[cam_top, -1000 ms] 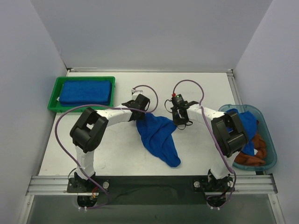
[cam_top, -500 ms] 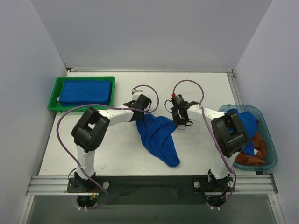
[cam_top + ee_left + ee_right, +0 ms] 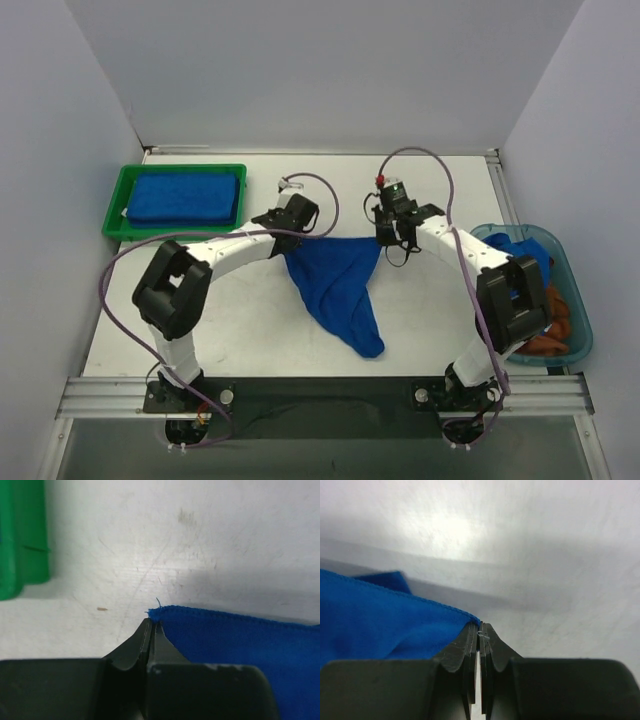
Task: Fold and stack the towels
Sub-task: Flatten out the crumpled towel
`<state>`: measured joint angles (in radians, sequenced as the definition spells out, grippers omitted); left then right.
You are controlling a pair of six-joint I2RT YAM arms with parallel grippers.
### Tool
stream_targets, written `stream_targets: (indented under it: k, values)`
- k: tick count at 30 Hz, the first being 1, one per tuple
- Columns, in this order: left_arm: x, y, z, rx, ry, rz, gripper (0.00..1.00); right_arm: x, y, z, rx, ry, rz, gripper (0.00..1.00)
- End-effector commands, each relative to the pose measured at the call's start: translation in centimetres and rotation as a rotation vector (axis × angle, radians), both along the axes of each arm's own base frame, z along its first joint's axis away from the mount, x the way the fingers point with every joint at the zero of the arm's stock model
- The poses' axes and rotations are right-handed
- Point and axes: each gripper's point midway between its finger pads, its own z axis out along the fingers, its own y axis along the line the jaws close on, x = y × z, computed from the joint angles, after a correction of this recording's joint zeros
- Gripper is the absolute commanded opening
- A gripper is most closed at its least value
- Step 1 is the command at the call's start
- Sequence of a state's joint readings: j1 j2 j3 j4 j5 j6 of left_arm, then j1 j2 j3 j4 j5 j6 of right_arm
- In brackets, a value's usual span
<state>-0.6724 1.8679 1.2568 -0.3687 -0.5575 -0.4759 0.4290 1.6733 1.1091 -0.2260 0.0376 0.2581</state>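
Tray (image 3: 113, 205), green: one folded blue towel (image 3: 185, 197). Bin (image 3: 578, 340), teal: loose blue towel (image 3: 530, 255), rust-brown towel (image 3: 550, 332). Left end effector (image 3: 151, 626) and right end effector (image 3: 480, 628) each clamp a corner of spread towel (image 3: 335, 285), mid-table (image 3: 230, 320), top edge straight between them.

— From above, do the fingertips of either hand show?
— No. The left hand (image 3: 151, 624) and the right hand (image 3: 480, 626) each have their tips tucked under their own wrist bodies in that view; only the wrist views show the pinched corners.
— And the spread blue towel (image 3: 335, 285)?
— The left wrist view cuts it off at the right and bottom edges, and the right wrist view cuts it off at the left edge. (Whatever lies behind it there is a soft blur.)
— The green tray (image 3: 20, 540)?
— Sliced by the left edge of the left wrist view.
— The bin (image 3: 583, 345)?
— The right arm (image 3: 510, 295) covers part of it. The rust-brown towel (image 3: 550, 342) inside is mostly buried under a crumpled blue towel (image 3: 532, 258). How many lie there, I can't tell.
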Motion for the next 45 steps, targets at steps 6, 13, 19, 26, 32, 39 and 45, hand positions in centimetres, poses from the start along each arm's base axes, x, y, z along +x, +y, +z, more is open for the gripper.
stream_targets:
  k: [6, 13, 19, 26, 32, 39, 45]
  values:
    - [3.4, 0.8, 26.6, -0.103, -0.565, -0.042, 0.00, 5.8, -0.6, 21.8, 0.072, -0.529, 0.045, 0.00]
    - [-1.1, 1.6, 42.4, -0.141, -0.889, -0.120, 0.00, 4.2, -2.2, 36.2, 0.075, -0.854, 0.082, 0.00]
    - [-8.1, 2.9, 50.8, -0.241, -1.139, -0.188, 0.00, -1.0, -2.3, 44.2, 0.106, -1.059, 0.232, 0.00]
    - [-15.1, 3.3, 55.6, -0.322, -1.250, -0.367, 0.00, -9.5, -3.0, 51.3, 0.188, -1.272, 0.368, 0.00]
    - [-18.0, 3.4, 56.7, -0.351, -1.283, -0.480, 0.00, -14.1, -3.8, 54.1, 0.230, -1.363, 0.412, 0.00]
    - [-17.9, 4.5, 58.7, -0.365, -1.317, -0.414, 0.00, -14.4, -4.5, 56.4, 0.233, -1.411, 0.371, 0.00]
    - [-11.9, 4.3, 57.7, -0.142, -1.252, -0.254, 0.00, -7.1, -4.4, 54.3, 0.132, -1.308, 0.247, 0.00]
